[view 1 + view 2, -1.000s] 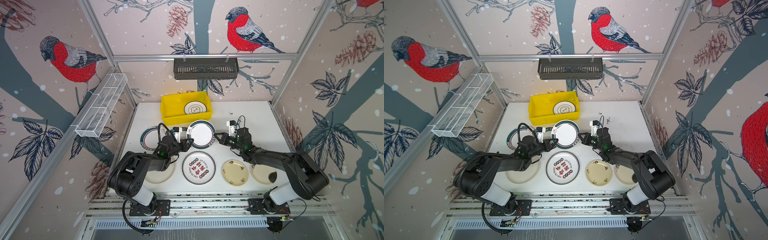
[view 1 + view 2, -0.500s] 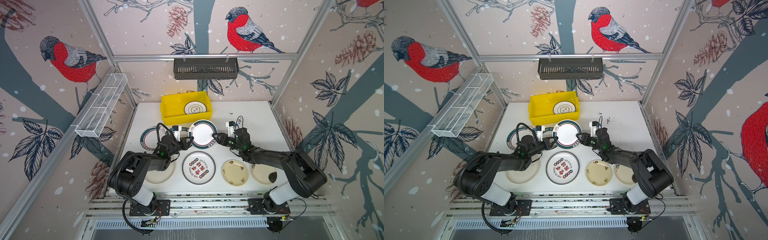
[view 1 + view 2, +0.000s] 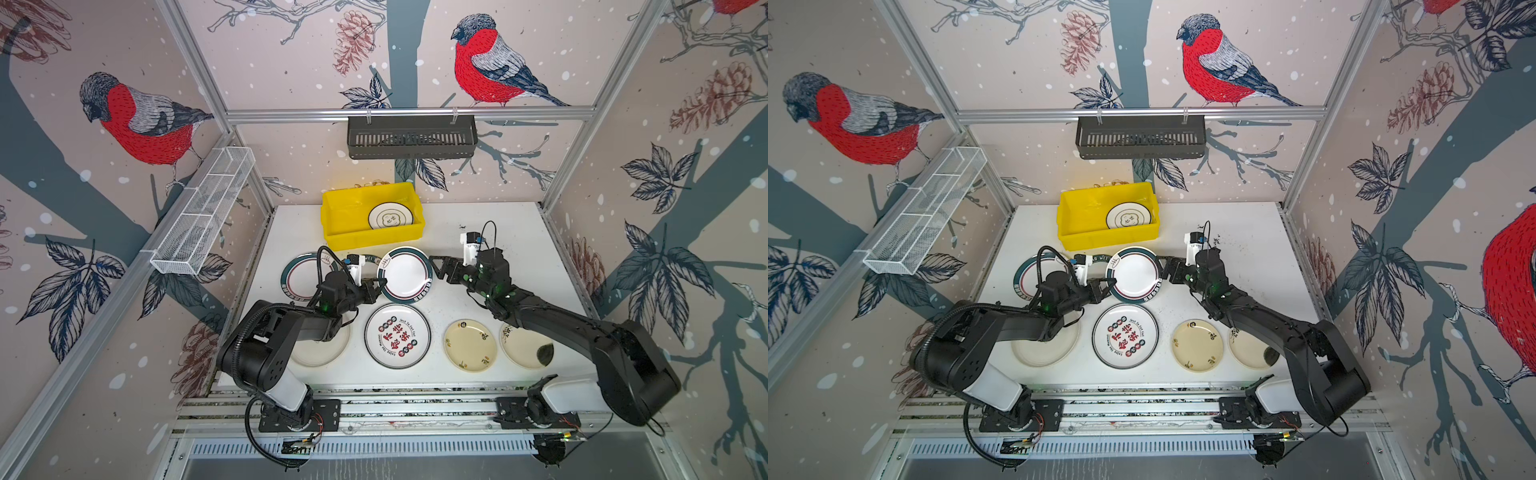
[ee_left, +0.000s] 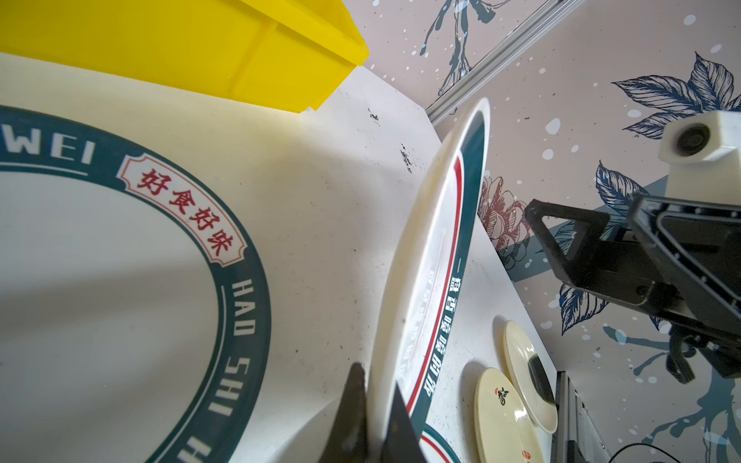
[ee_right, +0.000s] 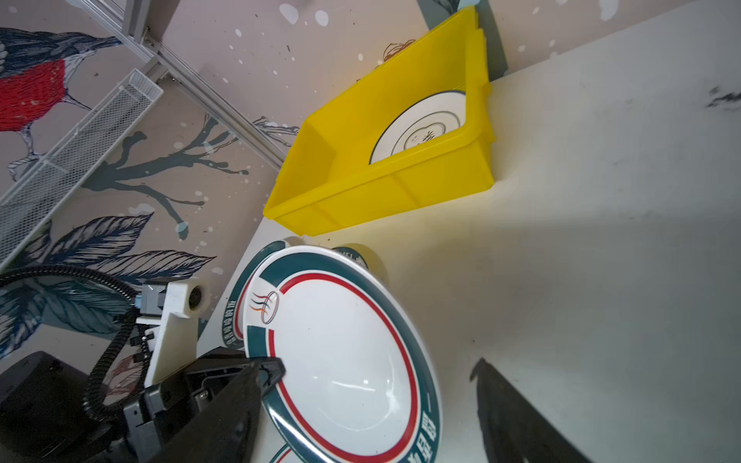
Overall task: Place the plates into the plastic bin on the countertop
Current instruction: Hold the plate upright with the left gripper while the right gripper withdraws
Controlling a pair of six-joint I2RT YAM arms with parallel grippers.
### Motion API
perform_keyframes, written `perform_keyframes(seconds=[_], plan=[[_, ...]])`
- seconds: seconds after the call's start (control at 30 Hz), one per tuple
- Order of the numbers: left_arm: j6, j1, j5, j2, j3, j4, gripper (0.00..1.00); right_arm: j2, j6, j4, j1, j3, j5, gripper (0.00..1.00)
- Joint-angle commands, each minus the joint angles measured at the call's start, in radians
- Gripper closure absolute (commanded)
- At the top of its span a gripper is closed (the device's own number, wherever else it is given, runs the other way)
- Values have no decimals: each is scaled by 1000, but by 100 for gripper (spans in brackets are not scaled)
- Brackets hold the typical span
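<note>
The left gripper (image 3: 376,286) pinches the round white plate with a green-and-red ring (image 3: 405,272); the right gripper (image 3: 439,269) gapes wide beside it.

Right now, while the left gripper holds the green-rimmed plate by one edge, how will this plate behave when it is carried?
Probably stiff: the green-rimmed plate shows no sag though the left gripper pinches only its rim. Its glossy face may let it slip or swing in that narrow pinch. It looks thin and shallow, so it is likely light.
</note>
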Motion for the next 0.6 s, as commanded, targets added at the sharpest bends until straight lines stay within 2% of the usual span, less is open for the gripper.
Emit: perform_keyframes(seconds=[0.0, 0.17, 0.33, 0.57], plan=[[6, -1, 1, -5, 4, 43, 100, -54, -85, -102, 0, 6, 149, 15], [16, -1, -11, -14, 8, 22, 100, -140, -124, -150, -1, -8, 244, 12], [40, -1, -40, -43, 14, -11, 100, -201, -104, -217, -1, 6, 353, 4], [67, -1, -107, -56, 63, -87, 100, -234, -131, -236, -13, 4, 396, 1]])
